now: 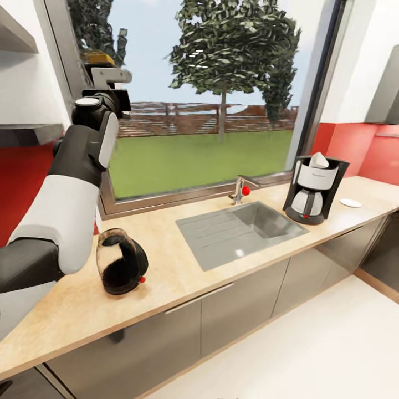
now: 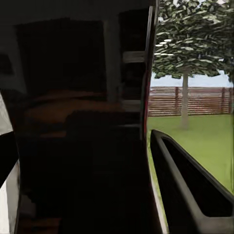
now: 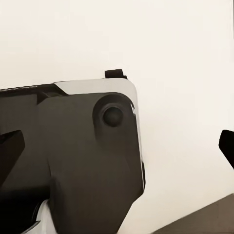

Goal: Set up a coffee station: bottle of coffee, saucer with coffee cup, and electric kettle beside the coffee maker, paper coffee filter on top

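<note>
My left arm is raised by the window, and my left gripper (image 1: pixel 105 72) is up beside the wall shelf (image 1: pixel 25 133). It is shut on the black bottle of coffee (image 2: pixel 92 146), whose yellow cap (image 1: pixel 97 57) pokes out above the hand. The electric kettle (image 1: pixel 121 269) stands slightly tilted on the kitchen countertop (image 1: pixel 166 277), left of the sink. At the far right stands the coffee maker (image 1: pixel 313 191) with a white paper coffee filter (image 1: pixel 319 160) on top. The saucer (image 1: pixel 350 203) lies just beyond it. The coffee cup is out of view. My right gripper (image 3: pixel 117 144) hangs open over pale floor.
A steel sink (image 1: pixel 244 230) with a faucet (image 1: pixel 239 191) and red knob sits mid-counter under a big window. Grey cabinets run below the worktop. Red wall panels flank the window. White floor (image 1: pixel 310 354) stretches to the right.
</note>
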{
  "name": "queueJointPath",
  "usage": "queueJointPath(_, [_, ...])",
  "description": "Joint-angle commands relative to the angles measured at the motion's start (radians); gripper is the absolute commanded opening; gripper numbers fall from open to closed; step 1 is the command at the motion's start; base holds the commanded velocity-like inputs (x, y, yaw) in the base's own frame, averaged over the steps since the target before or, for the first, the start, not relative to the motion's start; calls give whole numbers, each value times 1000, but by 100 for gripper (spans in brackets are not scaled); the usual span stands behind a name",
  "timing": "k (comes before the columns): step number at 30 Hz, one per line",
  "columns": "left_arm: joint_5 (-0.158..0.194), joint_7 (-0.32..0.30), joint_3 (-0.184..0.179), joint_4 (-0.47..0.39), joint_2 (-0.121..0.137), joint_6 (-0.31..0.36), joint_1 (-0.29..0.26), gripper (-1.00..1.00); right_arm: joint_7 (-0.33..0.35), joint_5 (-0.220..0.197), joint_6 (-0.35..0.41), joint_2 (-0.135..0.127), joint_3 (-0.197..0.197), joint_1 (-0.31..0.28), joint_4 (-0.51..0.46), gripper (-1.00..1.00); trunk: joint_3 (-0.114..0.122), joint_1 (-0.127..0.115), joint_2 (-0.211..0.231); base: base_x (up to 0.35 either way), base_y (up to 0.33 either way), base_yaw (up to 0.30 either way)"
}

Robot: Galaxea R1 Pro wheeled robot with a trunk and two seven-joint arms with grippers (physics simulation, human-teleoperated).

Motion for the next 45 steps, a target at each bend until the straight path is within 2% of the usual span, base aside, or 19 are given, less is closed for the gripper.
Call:
queueJointPath(1, [-8, 2, -4, -3, -2, 6, 9, -100, -2, 11, 5, 0, -7, -1, -1, 100, -2, 0, -2, -45, -7, -285])
queueJointPath(2, [-8, 2, -5, -3, -3, 5, 15, -100, -2, 11, 5, 0, -7, -1, -1, 100, -2, 0, -2, -36, -6, -285])
queueJointPath(3, [-7, 0, -16, -4, -22, -1, 58, -100, -2, 10, 5, 0, -7, -1, -1, 100, -2, 0, -2, -9, -1, -285])
queueJointPath(6, [-8, -29, -22, -8, -45, -16, 113, -100, -3, 10, 4, 0, -7, -1, -1, 100, -2, 0, -2, -4, -1, -263])
queueJointPath(10, [-8, -106, -26, -58, -54, -55, 205, -100, -3, 10, 0, 1, -7, -1, -2, 100, -2, 0, -2, -1, 0, -79])
queueJointPath(12, [-7, -149, -28, -103, -52, -61, 268, -100, -4, 10, -4, 1, -8, -1, -3, 100, -2, 0, -2, 0, 0, -20])
queueJointPath(15, [-11, -294, -28, -215, -44, -100, 452, -100, -2, 7, -86, 1, -10, -1, -30, 100, -2, 0, -2, 0, 0, -5])
queueJointPath(17, [-13, -354, -26, -259, -34, -133, 515, -100, -2, 6, -110, 2, -12, -1, -34, 100, -2, 0, -2, 0, 0, -1])
queueJointPath(20, [-10, -479, -25, -319, -14, -157, 601, -100, -2, 3, -126, 7, -13, -1, -36, 100, -2, 0, -2, 0, 0, 0])
queueJointPath(24, [-8, -549, -32, -338, -13, -160, 642, -100, -2, 3, -146, 8, -14, -1, -38, 100, -2, 0, -2, 0, 0, 0])
queueJointPath(27, [-7, -575, -31, -344, -18, -159, 651, -100, -2, 2, -152, 6, -16, -1, -38, 100, -2, 0, -2, 0, 0, -2])
queueJointPath(28, [-7, -586, -31, -359, -24, -160, 682, -100, -2, 1, -154, 4, -16, -1, -38, 100, -2, 0, -2, 0, 0, -176])
queueJointPath(31, [-7, -589, -37, -386, -26, -160, 714, -100, -2, 0, -154, 3, -17, -1, -38, 100, -2, 0, -2, 0, 0, -226])
queueJointPath(37, [-8, -582, -44, -416, -25, -159, 736, -100, -1, -1, -154, 3, -18, -1, -37, 100, -2, 0, -2, 0, 0, -258])
queueJointPath(45, [-6, -586, -49, -437, -28, -165, 852, -100, -2, -1, -154, 5, -17, -1, -36, 100, -2, 0, -2, 64, -39, -265])
